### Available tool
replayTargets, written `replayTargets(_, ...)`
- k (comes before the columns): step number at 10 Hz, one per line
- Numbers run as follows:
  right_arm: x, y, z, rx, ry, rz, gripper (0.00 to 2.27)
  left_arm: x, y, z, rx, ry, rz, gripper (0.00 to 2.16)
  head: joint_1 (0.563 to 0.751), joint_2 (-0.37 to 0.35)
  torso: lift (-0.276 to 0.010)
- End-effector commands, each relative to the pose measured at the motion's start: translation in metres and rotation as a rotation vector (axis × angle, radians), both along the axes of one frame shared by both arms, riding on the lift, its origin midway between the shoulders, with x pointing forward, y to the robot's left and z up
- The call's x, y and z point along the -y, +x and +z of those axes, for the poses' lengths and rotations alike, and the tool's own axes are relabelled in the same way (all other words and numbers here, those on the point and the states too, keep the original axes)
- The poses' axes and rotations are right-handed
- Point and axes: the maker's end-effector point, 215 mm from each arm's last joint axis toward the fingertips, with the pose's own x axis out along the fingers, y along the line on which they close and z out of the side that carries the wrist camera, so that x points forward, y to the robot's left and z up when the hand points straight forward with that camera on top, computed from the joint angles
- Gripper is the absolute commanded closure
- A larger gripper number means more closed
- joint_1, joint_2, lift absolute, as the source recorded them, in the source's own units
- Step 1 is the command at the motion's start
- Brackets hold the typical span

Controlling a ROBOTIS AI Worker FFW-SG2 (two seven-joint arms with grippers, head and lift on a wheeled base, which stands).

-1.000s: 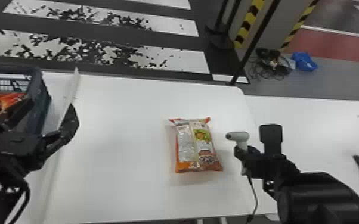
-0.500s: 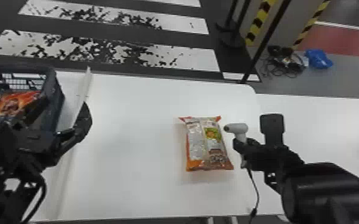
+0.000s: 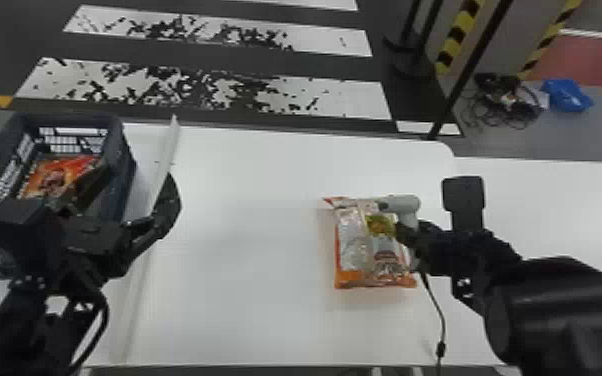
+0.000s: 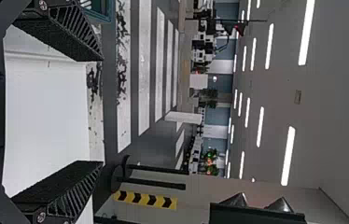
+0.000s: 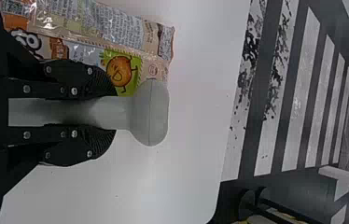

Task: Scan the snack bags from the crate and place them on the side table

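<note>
One snack bag lay on the white table, probably mid-scan, scanner clamped in the right gripper. Left gripper gaped empty; another bag in the crate had yet to be done, imo.

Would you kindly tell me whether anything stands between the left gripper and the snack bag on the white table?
Nothing visible stands between the left gripper and the snack bag. In the head view, though, the scanner in the right gripper overlaps the bag's far right corner, which might crowd a grasp there.
</note>
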Motion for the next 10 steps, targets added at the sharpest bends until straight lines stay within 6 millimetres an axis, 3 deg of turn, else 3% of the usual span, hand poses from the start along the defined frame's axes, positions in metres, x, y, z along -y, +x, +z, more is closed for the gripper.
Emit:
replayTargets(1,-0.006,0.004,-0.001,-0.009,0.003,0.008,2.26,-0.001,0.0,0.0,0.0,0.002,0.0,0.09,0.695,-0.107,-0.05)
replayTargets(4,-0.01,0.002,-0.013,-0.049,0.004,0.011,2.26,-0.001,0.001,0.0,0.0,0.001,-0.001,0.09,0.695,-0.092,-0.05)
replayTargets(8,-0.012,0.006,-0.011,-0.045,0.009,0.014,2.26,-0.001,0.001,0.0,-0.002,0.001,-0.001,0.09,0.695,-0.087,-0.05)
replayTargets(10,-0.002,0.003,-0.012,-0.046,0.007,-0.003,2.26,-0.001,0.001,0.0,-0.002,0.001,-0.001,0.09,0.695,-0.089,-0.05)
